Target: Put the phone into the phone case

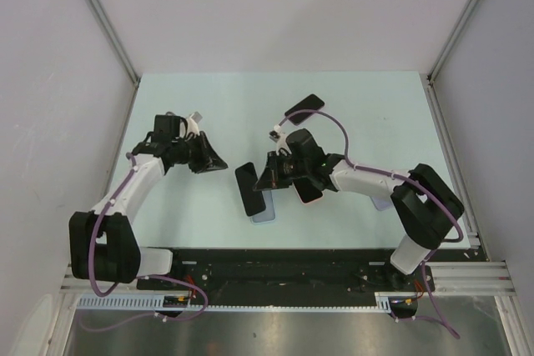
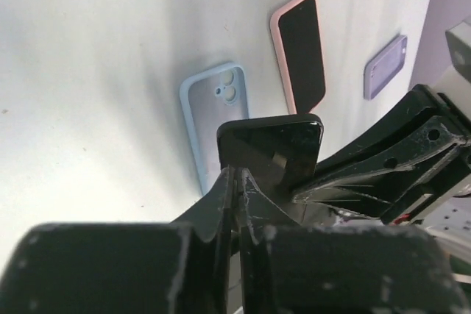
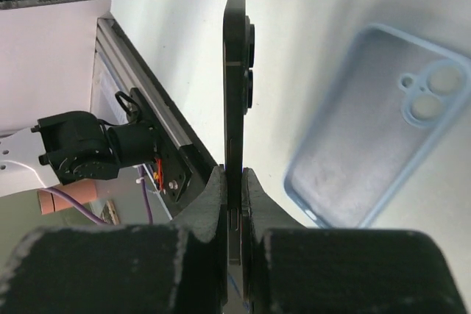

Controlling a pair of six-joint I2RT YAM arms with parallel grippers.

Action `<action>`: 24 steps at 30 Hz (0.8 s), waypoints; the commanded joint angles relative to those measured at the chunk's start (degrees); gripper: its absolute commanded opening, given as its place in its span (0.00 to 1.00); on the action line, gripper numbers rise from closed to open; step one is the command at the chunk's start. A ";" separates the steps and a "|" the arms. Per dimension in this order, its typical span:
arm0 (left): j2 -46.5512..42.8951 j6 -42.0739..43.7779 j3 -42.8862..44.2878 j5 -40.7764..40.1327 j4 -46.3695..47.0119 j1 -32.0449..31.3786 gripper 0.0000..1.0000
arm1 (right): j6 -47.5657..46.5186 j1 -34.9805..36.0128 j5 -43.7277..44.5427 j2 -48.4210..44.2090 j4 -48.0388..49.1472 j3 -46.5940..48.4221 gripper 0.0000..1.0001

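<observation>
From the top external camera we are looking down on a pale mint-green tabletop (image 1: 359,122) boxed in by plain white walls (image 1: 250,6). The right pincer (image 1: 260,179) is clamping a black rectangular phone (image 1: 247,191), which is sticking out past its fingertips over one end of a light blue soft phone case (image 1: 265,213) lying flat on the table. The left pincer (image 1: 219,162) is pointing at the phone from the opposite side, near it but apart. A pink-rimmed black phone (image 1: 310,194) is lying just behind the right pincer and a small lilac case (image 1: 381,203) is lying under that forearm. Another black phone is lying on the green surface beyond the right pincer, towards the back wall.

From the left wrist we are seeing that pincer's fingers pressed together with nothing between them. The phone's glossy face is showing just past their tips, and the case is lying open side up beyond it.

From the right wrist we are seeing the phone edge-on, upright between the fingers, its lenses bulging towards the case on the pincer's right. A grey aluminium rail (image 3: 129,71) is running along the pincer's left.
</observation>
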 commanded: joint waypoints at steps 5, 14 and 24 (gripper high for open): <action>4.16 -3.09 -6.90 4.57 11.80 -1.72 0.00 | 4.19 -2.69 0.76 -4.86 -1.58 -5.41 0.00; 12.77 -8.01 -11.39 5.10 19.19 -3.49 0.00 | 5.60 -5.24 0.06 -3.90 -1.84 -6.73 0.00; 14.18 -8.89 -12.54 0.09 19.46 -6.12 0.00 | 9.20 -7.70 -5.48 0.93 3.96 -8.32 0.00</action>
